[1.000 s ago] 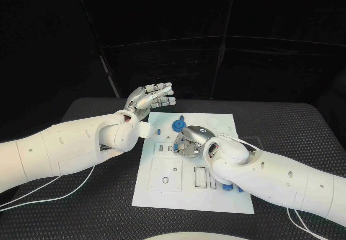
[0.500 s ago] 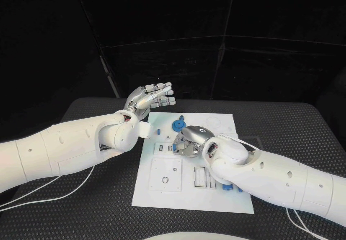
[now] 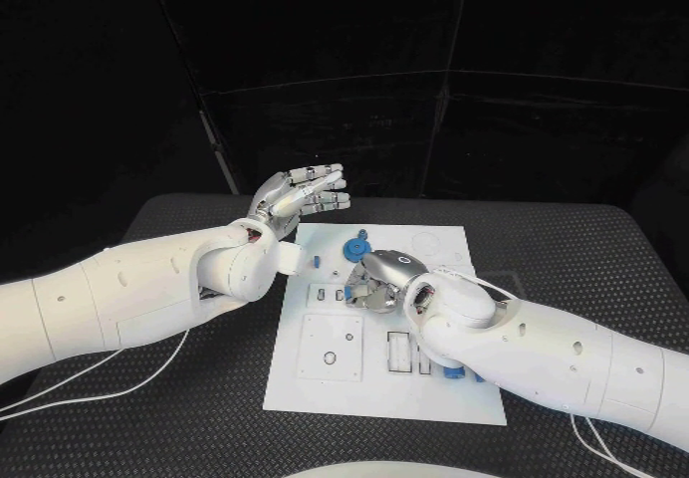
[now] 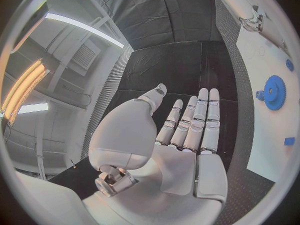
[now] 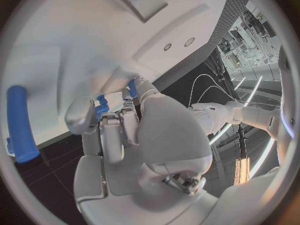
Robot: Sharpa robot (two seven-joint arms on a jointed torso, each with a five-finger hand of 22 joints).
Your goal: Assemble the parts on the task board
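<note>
From the head view, your left hand [image 3: 299, 195] hangs raised above the far left corner of the task board [image 3: 385, 388], palm sideways, fingers apart and holding nothing. Your right hand [image 3: 376, 282] is down on the middle of the board with its fingers curled in; you cannot tell from here what they close on. A blue gear [image 3: 354, 247] lies on the board just beyond that hand, and a blue part [image 3: 454, 373] shows at the board's right side, beside your right forearm. The board lies on the black table [image 3: 603, 259].

In the left wrist view, your left hand [image 4: 181, 135] is flat and released, fingers straight and side by side, nothing in the palm. The blue gear [image 4: 274, 92] sits on the white board [image 4: 265, 150] with a small blue piece [image 4: 289, 141] near it.

In the right wrist view, your right hand [image 5: 119, 130] pinches a small blue part [image 5: 102, 106] at its fingertips against the board [image 5: 69, 40]. A blue peg [image 5: 21, 123] lies near the board's edge, apart from the hand.
</note>
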